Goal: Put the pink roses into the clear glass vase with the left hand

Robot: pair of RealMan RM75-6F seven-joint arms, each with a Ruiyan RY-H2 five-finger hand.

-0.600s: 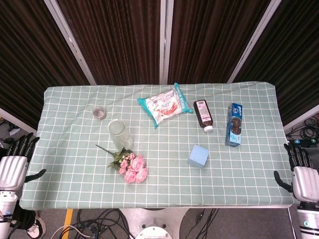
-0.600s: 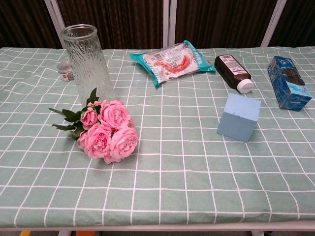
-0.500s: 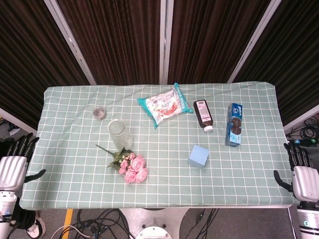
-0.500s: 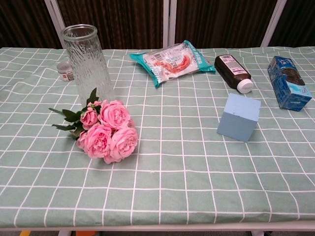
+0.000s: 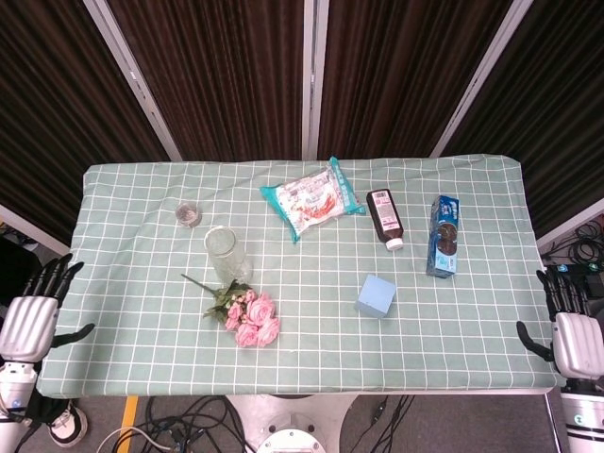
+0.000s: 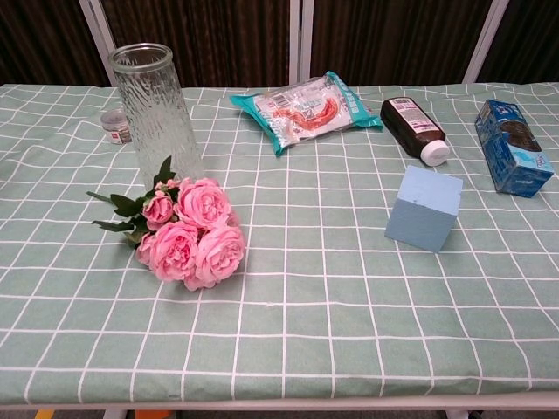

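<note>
No text can be read with confidence. The brown bottle [image 6: 413,127], the blue box [image 6: 512,147] at far right and the teal snack packet [image 6: 305,108] all carry printed labels, but their lettering is too small and blurred.

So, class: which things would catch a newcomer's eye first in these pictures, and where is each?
The pink roses lie at the table's front left, right beside the upright clear glass vase. A light blue cube stands alone to the right, and a teal snack bag lies at the back centre.
</note>
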